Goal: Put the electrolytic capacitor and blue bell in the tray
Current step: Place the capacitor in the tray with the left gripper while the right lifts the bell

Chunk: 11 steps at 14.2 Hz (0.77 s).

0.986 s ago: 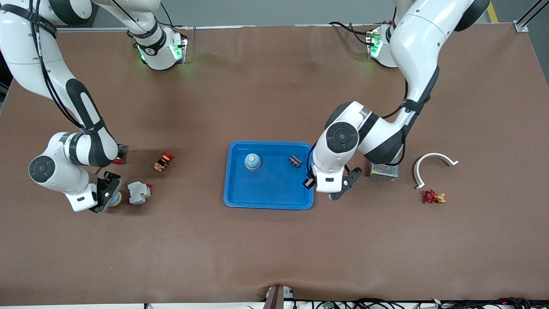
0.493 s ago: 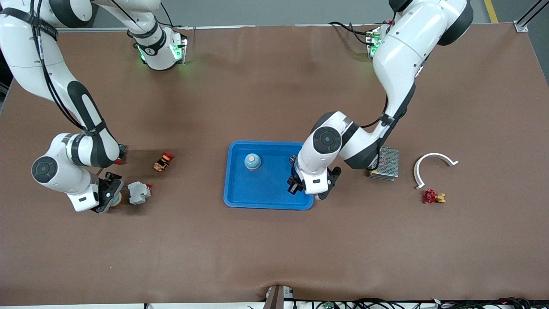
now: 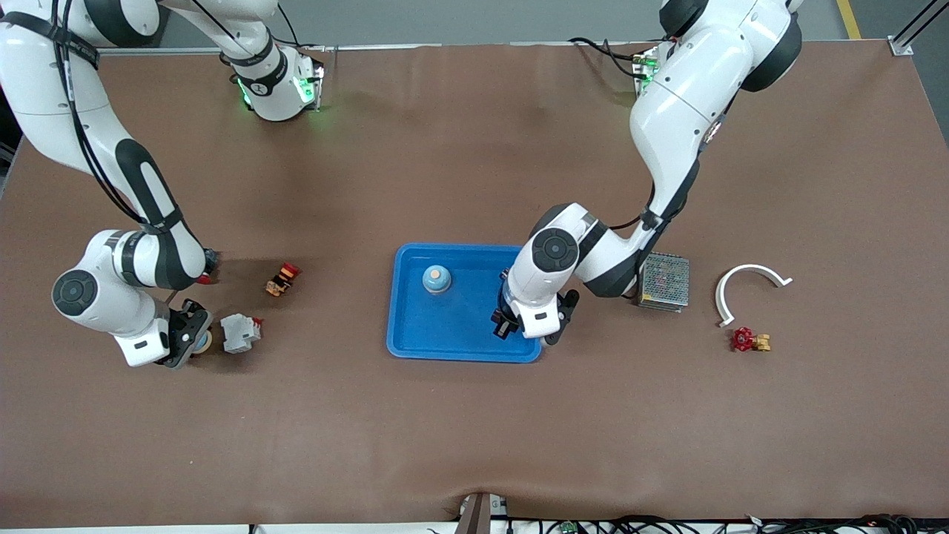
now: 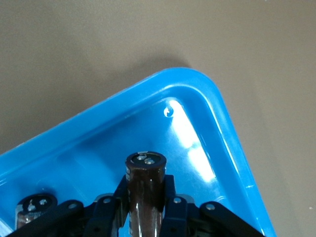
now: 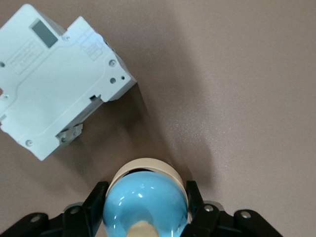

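Nearest the front camera, the bright blue tray (image 3: 415, 343) has its near rim standing well back from the worktop (image 3: 474, 437) edge, with a broad bare stretch in between. The left end effector (image 3: 506, 325) hangs over the tray's near corner toward the left arm's end, clamped on an upright electrolytic capacitor (image 4: 144, 173). The dark can sits just inside the rounded rim, and whether it touches the tray floor cannot be made out. A second capacitor (image 4: 32, 207) lies in the tray close by, cut off at the frame edge in the left wrist view. Toward the right arm's end, the right end effector (image 3: 194, 343) is down at the worktop with a finger against each side of the blue bell (image 5: 143, 197), which stands outside the tray and well apart from it. A white circuit breaker (image 3: 240, 333) lies just beside that bell, leaving little room there. A red-handled brass valve (image 3: 750, 340) lies toward the left arm's end. Farther back, another blue bell (image 3: 437, 279) stands inside the tray. A red-and-yellow push button (image 3: 282, 278), a metal mesh box (image 3: 664, 281) partly covered by the left arm, and a white curved clip (image 3: 749, 285) lie at about that depth.
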### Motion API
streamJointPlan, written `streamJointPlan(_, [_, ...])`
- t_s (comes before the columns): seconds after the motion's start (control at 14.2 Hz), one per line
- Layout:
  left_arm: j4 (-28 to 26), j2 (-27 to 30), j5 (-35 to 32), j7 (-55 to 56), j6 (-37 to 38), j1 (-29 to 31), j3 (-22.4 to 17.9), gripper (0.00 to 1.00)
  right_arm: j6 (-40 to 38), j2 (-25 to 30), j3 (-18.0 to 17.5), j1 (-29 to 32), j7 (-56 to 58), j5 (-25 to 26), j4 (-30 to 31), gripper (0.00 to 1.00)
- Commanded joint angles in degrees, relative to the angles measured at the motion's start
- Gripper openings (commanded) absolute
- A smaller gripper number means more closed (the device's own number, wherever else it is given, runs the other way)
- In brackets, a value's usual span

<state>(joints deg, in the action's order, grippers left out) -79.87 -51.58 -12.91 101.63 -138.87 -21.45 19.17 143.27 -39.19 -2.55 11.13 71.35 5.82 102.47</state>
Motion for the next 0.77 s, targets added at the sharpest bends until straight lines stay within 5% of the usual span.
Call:
streamJointPlan(0.0, [1.7,-0.7,0.2,0.9,-0.3,-0.5,-0.6,0.65,-0.5,0.3,-1.8,1.5,-0.1,0.0,-0.4,0.35])
streamJointPlan(0.07, [1.7,-0.5,0.2,0.8,-0.3,-0.4,-0.6,1.00,-1.1,0.6,-2.4,1.4,-0.4,-0.6,-0.5,0.35])
streamJointPlan(0.28, [1.7,1.2,-0.2,0.3,0.9,0.1,-0.6,1.00,-9.3,1.9,-2.8,0.7,-0.9,-5.0,-4.6,0.36])
streamJointPlan(0.7, [1.8,8.0,-0.5,-7.7,10.9,3.3,-0.6,1.00,-31.5,5.2,-2.6,-5.9,-16.8,-4.9,-18.6,0.35])
